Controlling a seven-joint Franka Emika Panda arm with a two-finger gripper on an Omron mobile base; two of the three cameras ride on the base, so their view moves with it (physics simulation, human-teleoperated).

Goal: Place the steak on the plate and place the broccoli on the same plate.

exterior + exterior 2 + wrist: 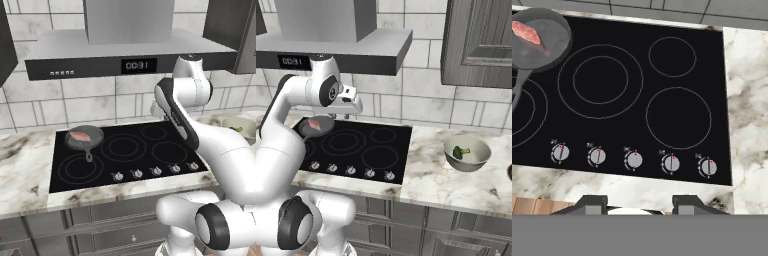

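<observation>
The steak (79, 135) (314, 124) (528, 34), a flat pinkish-red slab, lies in a dark frying pan (85, 138) (539, 47) on the back-left burner of the black cooktop. The broccoli (460, 152), a small green floret, sits inside a grey-beige bowl (476, 160) on the marble counter to the right of the cooktop. My gripper (345, 116) (644, 205) hangs high over the cooktop's middle, pointing down, open, with nothing between its fingertips (594, 202). It is up and to the right of the pan, well apart from it. The plate is out of view.
The cooktop (150, 150) has a row of several knobs (634, 160) along its front edge. A range hood (125, 55) hangs above and a wall cabinet (481, 40) at the upper right. Something dark (510, 172) shows at the counter's right edge; I cannot tell what.
</observation>
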